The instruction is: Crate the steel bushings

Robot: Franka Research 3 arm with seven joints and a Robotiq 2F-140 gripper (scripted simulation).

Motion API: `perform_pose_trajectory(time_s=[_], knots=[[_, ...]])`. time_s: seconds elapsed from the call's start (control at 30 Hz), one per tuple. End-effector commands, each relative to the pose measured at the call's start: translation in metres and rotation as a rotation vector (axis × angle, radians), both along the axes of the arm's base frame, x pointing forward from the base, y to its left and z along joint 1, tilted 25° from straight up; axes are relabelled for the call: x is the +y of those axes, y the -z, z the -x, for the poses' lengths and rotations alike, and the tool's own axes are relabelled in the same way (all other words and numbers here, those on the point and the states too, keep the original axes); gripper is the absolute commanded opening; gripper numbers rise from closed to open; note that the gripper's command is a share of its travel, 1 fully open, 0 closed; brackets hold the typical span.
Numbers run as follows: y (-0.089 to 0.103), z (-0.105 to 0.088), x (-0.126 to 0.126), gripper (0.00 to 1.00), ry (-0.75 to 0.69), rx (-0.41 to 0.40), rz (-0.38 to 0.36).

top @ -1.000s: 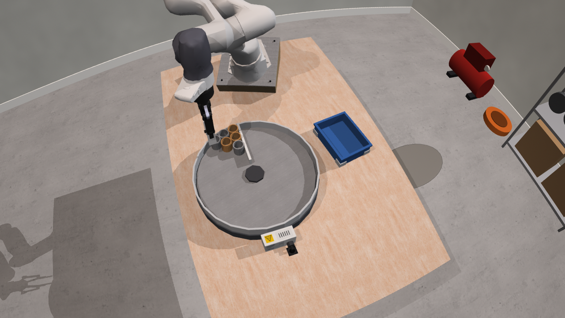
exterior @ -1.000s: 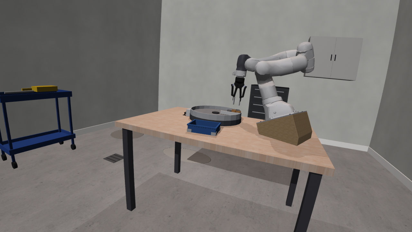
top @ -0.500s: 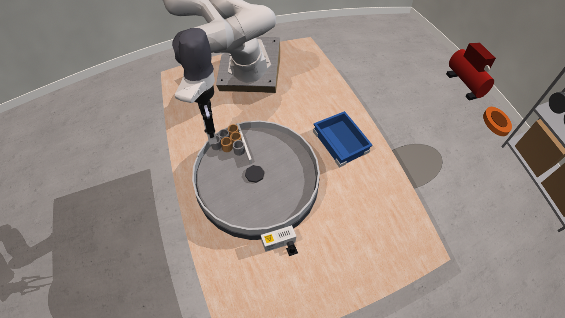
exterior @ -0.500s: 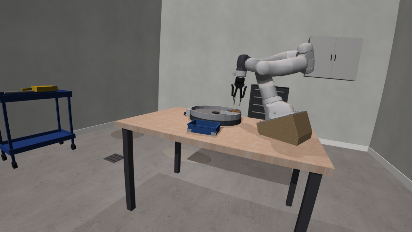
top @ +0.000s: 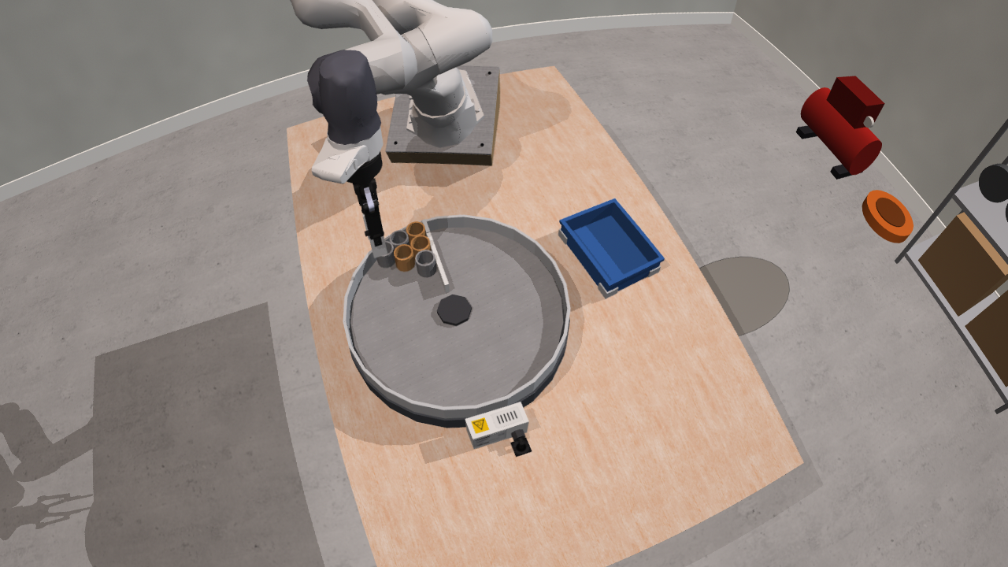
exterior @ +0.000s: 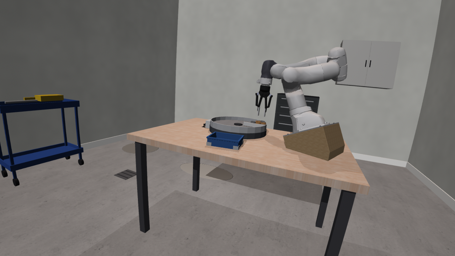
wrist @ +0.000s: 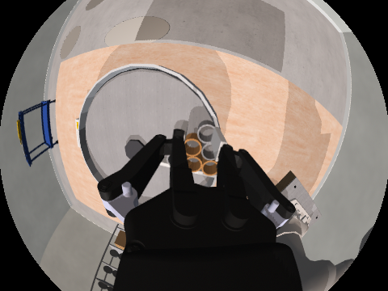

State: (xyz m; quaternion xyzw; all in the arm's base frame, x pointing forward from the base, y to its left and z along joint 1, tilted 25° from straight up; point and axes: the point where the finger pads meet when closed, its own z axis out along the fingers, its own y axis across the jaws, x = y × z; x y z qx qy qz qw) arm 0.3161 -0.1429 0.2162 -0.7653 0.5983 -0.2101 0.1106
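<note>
Steel bushings point(top: 425, 270) point(exterior: 253, 121) point(wrist: 198, 132): 3 on the turning table point(top: 423, 352) point(exterior: 235, 129) point(wrist: 121, 101); gripper point(top: 379, 250) point(exterior: 261, 115) point(wrist: 200, 132) above, parted, holding nothing.

It looks like a workshop: a red air compressor point(top: 839, 130) stands at the upper right of the top view, a blue wheeled cart point(exterior: 41, 103) at the exterior view's left, and what is probably a drawer cabinet point(exterior: 281, 110) right of centre.

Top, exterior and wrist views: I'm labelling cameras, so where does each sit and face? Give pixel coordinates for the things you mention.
Top: high over the table point(top: 669, 394) point(exterior: 178, 135) point(wrist: 259, 101), facing steeply down at the turning table point(top: 493, 352) point(exterior: 233, 131) point(wrist: 133, 97); arm point(top: 450, 42) point(exterior: 318, 74) and end effector point(top: 379, 248) point(exterior: 261, 115) point(wrist: 200, 132) show.
Exterior: beyond the table's crate side, facing across it; both show.
Wrist: mounted behind the end effector, which fills its foreground, facing the turning table.
Top and exterior share the blue crate point(top: 611, 242) point(exterior: 224, 143).
</note>
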Motion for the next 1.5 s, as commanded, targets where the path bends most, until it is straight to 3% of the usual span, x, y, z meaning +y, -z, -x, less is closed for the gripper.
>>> perform_pose_trajectory(time_s=[0.0, 0.33, 1.47], knots=[[0.013, 0.011, 0.001, 0.28, 0.042, 0.044, -0.006], [0.020, 0.027, 0.004, 0.28, 0.042, 0.044, -0.006], [0.020, 0.027, 0.004, 0.28, 0.042, 0.044, -0.006]])
